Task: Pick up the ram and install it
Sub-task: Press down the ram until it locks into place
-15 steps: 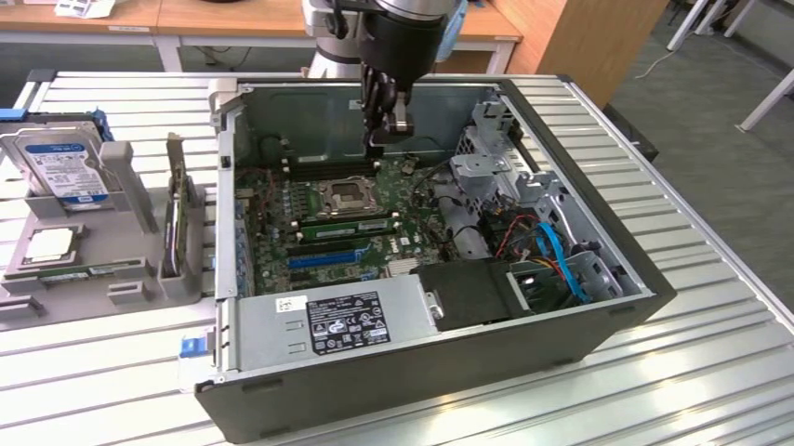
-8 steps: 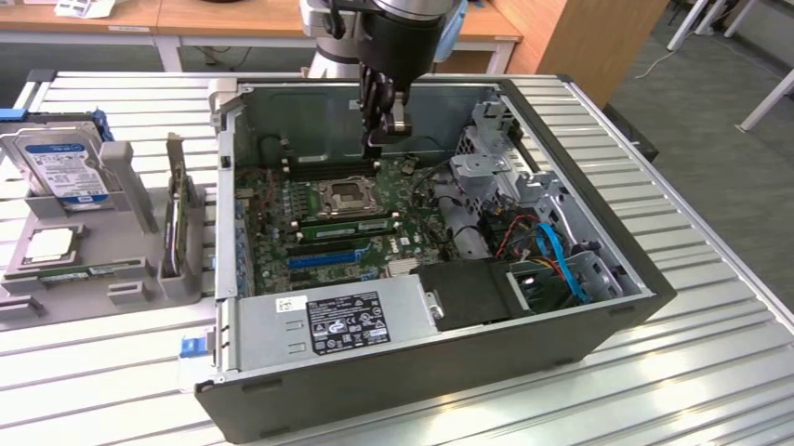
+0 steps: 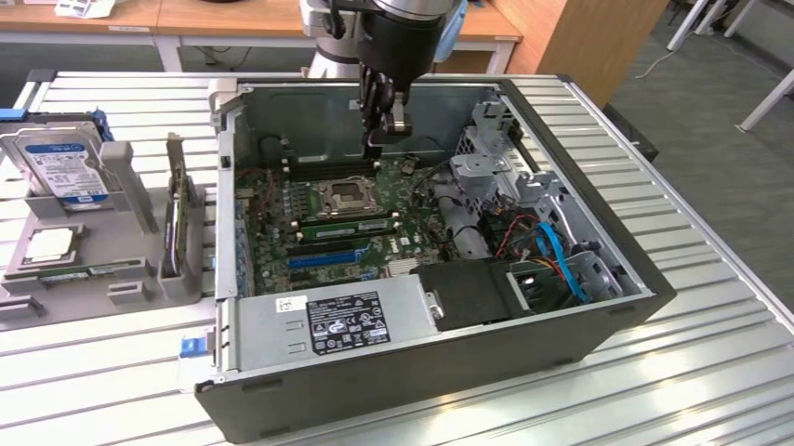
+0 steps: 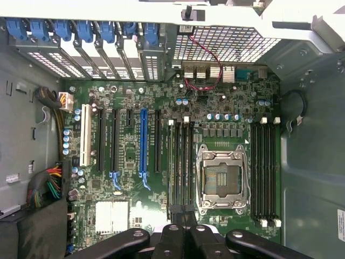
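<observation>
At the upper centre of the exterior frame, the jaws are held closed above the motherboard inside the open case. Nothing is seen gripped between them. One ram is seen standing in a slot just beside the processor socket, at the centre of the frame, and is judged to be seated or nearly so. A second ram is seen lying in the holder at the left of the frame, well apart from the case, so that part of the work is judged outstanding. Movement is bounded by the case's far wall and by the drive cage at the right. Room above the board is left open.
</observation>
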### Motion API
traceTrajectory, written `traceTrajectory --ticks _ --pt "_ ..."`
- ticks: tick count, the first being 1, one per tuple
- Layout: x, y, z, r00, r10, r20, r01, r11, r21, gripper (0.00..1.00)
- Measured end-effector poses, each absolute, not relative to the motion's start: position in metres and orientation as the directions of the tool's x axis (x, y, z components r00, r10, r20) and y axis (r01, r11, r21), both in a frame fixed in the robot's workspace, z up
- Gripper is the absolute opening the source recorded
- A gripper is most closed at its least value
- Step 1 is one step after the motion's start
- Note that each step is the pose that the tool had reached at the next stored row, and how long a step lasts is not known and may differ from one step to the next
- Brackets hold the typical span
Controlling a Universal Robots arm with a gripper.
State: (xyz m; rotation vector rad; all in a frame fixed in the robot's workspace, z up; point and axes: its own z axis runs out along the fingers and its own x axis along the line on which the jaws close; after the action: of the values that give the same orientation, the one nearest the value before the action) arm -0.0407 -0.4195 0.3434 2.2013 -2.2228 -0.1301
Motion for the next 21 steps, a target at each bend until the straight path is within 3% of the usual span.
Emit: traceTrajectory --ticks 21 --pt "-0.0407 -0.4195 0.3431 -0.086 -0.995 -0.051 -0.994 0.082 0.066 0.1"
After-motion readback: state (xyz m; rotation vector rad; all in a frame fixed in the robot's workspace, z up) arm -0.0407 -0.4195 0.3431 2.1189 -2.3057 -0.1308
